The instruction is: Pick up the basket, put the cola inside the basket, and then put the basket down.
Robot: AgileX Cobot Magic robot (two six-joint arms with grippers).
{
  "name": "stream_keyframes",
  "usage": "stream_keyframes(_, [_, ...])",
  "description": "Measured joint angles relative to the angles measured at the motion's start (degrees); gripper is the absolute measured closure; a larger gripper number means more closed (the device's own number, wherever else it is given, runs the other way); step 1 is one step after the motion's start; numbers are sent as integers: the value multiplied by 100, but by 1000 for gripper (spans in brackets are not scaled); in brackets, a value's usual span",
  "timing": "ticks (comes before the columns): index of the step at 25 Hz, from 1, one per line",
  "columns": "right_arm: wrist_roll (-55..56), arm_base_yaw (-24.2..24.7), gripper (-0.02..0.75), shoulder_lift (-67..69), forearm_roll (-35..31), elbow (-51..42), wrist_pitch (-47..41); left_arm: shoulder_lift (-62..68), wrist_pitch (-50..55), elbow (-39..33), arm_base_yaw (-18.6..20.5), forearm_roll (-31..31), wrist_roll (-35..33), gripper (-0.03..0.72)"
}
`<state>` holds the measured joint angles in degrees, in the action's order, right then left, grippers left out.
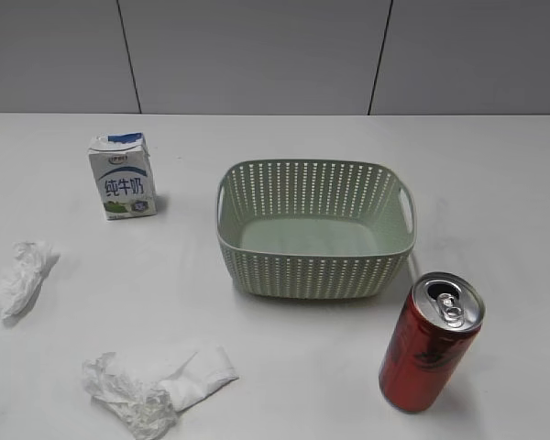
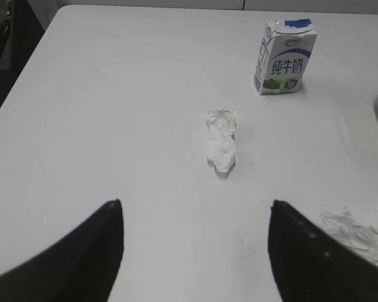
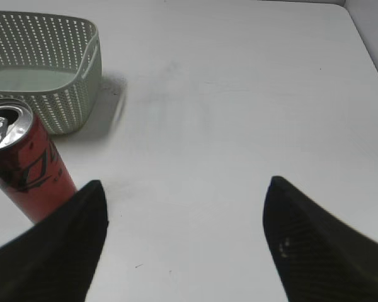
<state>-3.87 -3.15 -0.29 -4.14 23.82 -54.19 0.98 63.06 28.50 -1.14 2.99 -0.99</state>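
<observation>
Basket: I see the pale green basket (image 1: pixel 315 229) sitting flat on the white table (image 1: pixel 495 183), near the middle of the exterior view, with nothing inside it. Its slotted walls and 2 cut-out handles are clear. In the right wrist view it sits at the upper left (image 3: pixel 44 63); in the left wrist view only a sliver shows at the right edge.

Cola: the red can (image 1: pixel 431 341) stands upright on the table, in front of the basket's right corner and just beside it, not touching. The silver top with its pull tab faces up. From my right wrist camera it is at the left (image 3: pixel 25 160), beside the left finger of that gripper.

Left gripper: (image 2: pixel 195 251) I read it as spread wide, with 2 dark fingers (image 2: pixel 82 258) at the bottom of the view and bare table between them. It holds nothing.

Right gripper: (image 3: pixel 186 242) also spread wide, with nothing between the fingers (image 3: pixel 321 251). The can lies outside the gap, to its left.

Milk carton: a white and blue carton (image 1: pixel 122 175) stands upright to the left of the basket, well apart from it.

Crumpled tissue: 1 wad (image 1: pixel 23 275) lies near the left edge, another (image 1: pixel 151 385) in the left foreground. The left wrist camera shows 1 wad (image 2: pixel 221 138) ahead of the open fingers.

Arms in exterior view: neither arm shows there.
</observation>
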Motion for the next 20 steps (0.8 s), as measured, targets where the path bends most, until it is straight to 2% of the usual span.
stream_keyframes(6, [0, 0, 154, 0, 0, 0, 0, 323, -68, 119, 0, 40, 0, 145])
stream_keyframes(16, [0, 0, 154, 0, 0, 0, 0, 2632, -301, 1028, -6, 529, 0, 145])
stream_keyframes(20, [0, 0, 154, 0, -30, 0, 0, 3359, -346, 1382, -188, 669, -111, 145])
